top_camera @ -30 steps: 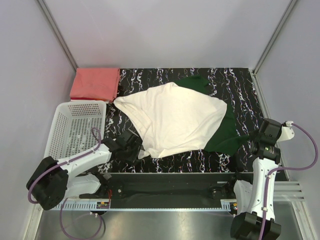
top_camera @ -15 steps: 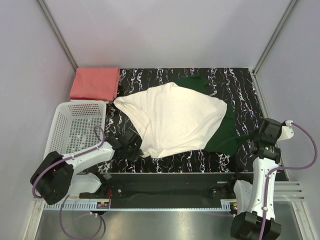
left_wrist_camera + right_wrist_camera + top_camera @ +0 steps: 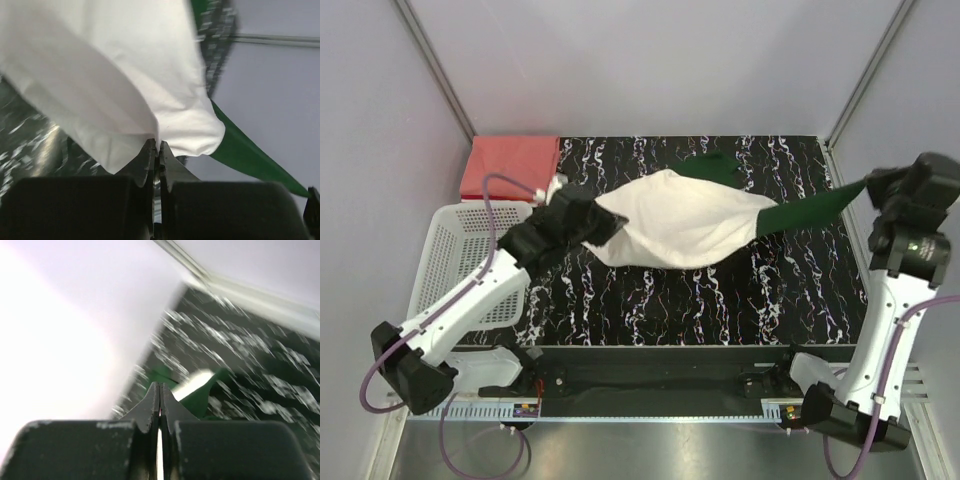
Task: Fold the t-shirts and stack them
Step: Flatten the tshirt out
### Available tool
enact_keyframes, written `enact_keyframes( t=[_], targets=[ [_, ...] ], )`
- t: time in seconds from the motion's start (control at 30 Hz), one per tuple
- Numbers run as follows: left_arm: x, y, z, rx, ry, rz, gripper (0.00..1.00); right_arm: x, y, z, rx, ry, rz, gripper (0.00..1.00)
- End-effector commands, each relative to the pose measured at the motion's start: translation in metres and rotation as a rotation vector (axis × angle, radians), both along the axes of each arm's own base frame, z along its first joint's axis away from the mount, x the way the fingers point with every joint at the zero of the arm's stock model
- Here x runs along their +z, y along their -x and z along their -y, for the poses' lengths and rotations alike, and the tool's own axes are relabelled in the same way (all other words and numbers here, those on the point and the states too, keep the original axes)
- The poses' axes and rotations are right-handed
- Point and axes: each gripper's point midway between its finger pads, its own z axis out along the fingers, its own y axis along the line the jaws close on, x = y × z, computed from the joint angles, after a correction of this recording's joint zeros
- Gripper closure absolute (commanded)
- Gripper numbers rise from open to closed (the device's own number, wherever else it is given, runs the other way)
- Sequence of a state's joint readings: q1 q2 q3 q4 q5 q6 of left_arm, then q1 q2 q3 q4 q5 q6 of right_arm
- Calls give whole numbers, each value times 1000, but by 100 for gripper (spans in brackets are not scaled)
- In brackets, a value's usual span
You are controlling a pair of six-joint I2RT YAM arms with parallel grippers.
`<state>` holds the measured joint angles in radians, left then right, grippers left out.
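The cream-white t-shirt (image 3: 685,230) hangs stretched between my two grippers above the black marbled table (image 3: 720,300). My left gripper (image 3: 608,224) is shut on the shirt's left edge; in the left wrist view the cream cloth (image 3: 100,75) is pinched at the gripper (image 3: 156,145). A dark green sleeve (image 3: 810,210) runs taut to my raised right gripper (image 3: 870,190), which is shut on it. The right wrist view is blurred, with the gripper (image 3: 160,386) next to green cloth (image 3: 200,395). The salmon-red t-shirt (image 3: 510,165) lies folded at the back left. The chest lettering is hidden.
A white mesh basket (image 3: 460,255) stands at the left, partly under my left arm. Pale walls with metal corner posts close in the table on three sides. A dark rail (image 3: 650,375) runs along the near edge between the arm bases.
The left gripper closed on the cream shirt's near-left edge. Both arms then rose and swung back, lifting the shirt off the table and pulling it taut.
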<state>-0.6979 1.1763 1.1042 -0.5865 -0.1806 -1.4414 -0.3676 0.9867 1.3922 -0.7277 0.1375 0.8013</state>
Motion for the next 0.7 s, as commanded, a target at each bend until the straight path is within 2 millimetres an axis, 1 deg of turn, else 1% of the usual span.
enact_keyframes(
  t=[0.0, 0.03, 0.07, 0.1, 0.13, 0.17, 0.2, 0.23, 0.27, 0.3, 0.37, 0.4, 0.43, 0.47, 0.5, 0.57, 0.6, 0.67],
  targets=[
    [123, -31, -14, -53, -86, 380, 100, 108, 21, 5, -47, 124, 169, 100],
    [144, -35, -21, -56, -112, 440, 100, 150, 32, 2, -53, 165, 244, 100],
    [163, -34, -31, -40, -156, 490, 100, 161, 39, 1, -53, 195, 250, 100],
    [199, -27, -44, -32, -190, 583, 100, 175, 45, -4, -39, 218, 276, 100],
    [214, -22, -54, -15, -207, 620, 100, 199, 59, -11, -29, 257, 327, 100],
    [226, -18, -67, 18, -236, 647, 100, 201, 67, -14, -19, 286, 307, 100],
    [248, -4, -83, 35, -253, 711, 100, 204, 73, -17, -13, 298, 306, 100],
    [255, 3, -93, 54, -262, 730, 100, 212, 88, -23, -12, 316, 328, 100],
    [260, 10, -105, 83, -274, 742, 100, 207, 96, -26, -7, 322, 301, 100],
    [271, 26, -118, 95, -273, 780, 100, 213, 114, -32, -9, 338, 326, 100],
    [279, 40, -131, 107, -273, 810, 100, 213, 133, -37, -20, 347, 330, 100],
    [286, 52, -139, 113, -256, 834, 100, 215, 141, -39, -29, 355, 341, 100],
    [290, 57, -141, 111, -240, 848, 100, 223, 157, -44, -41, 367, 376, 100],
    [293, 63, -141, 96, -222, 860, 100, 224, 161, -45, -46, 367, 381, 100],
    [297, 68, -142, 90, -206, 873, 100, 231, 169, -47, -53, 377, 404, 100],
    [300, 72, -137, 56, -188, 887, 100, 234, 168, -46, -55, 382, 408, 100],
    [299, 69, -132, 43, -195, 885, 100, 234, 165, -46, -45, 385, 402, 100],
    [295, 63, -126, 23, -214, 876, 100, 233, 145, -43, -17, 384, 373, 100]
  ],
)
